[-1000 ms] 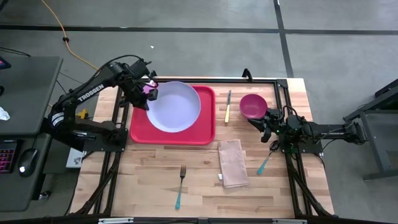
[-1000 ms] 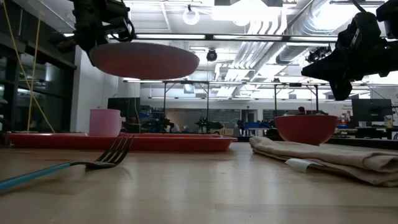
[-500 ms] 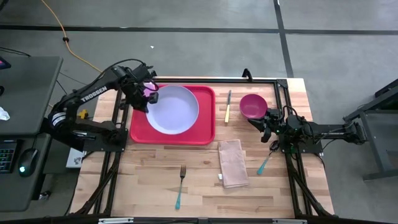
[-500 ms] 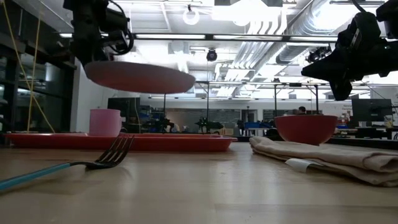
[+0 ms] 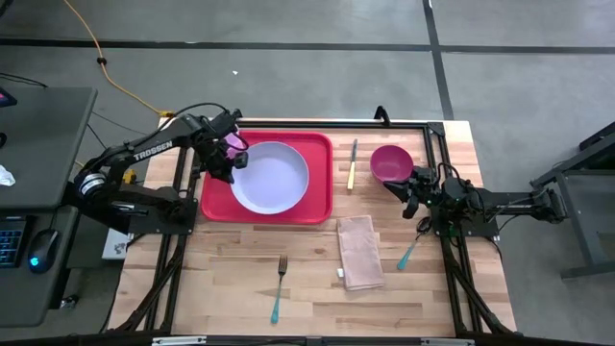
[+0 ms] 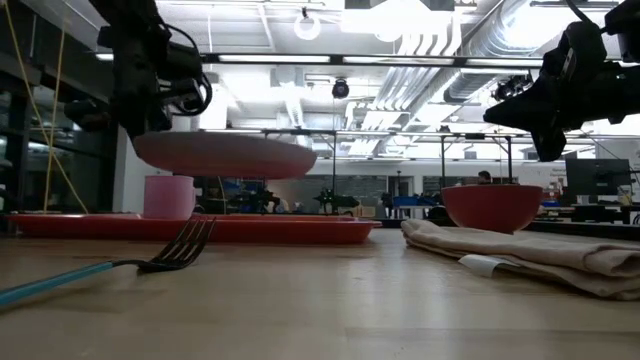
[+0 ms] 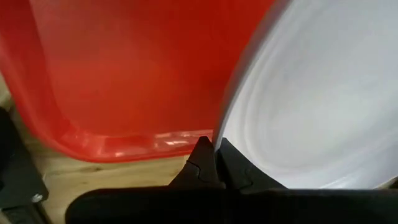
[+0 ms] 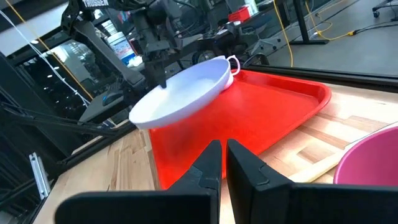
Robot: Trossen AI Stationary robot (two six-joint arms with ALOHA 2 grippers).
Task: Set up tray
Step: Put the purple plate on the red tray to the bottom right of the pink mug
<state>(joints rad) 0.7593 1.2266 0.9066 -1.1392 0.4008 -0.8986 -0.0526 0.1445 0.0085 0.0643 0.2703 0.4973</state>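
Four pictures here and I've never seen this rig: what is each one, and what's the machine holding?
It is a robot with two dark arms at a wooden table. One picture looks straight down, one looks level across the tabletop, and two come from cameras on the wrists. The left gripper is shut on the rim of a lavender plate, holding it above the red tray, clear of it in the low view. A pink cup stands on the tray. The right gripper waits shut beside a bowl. Also on the table: a fork, a napkin, and a knife.
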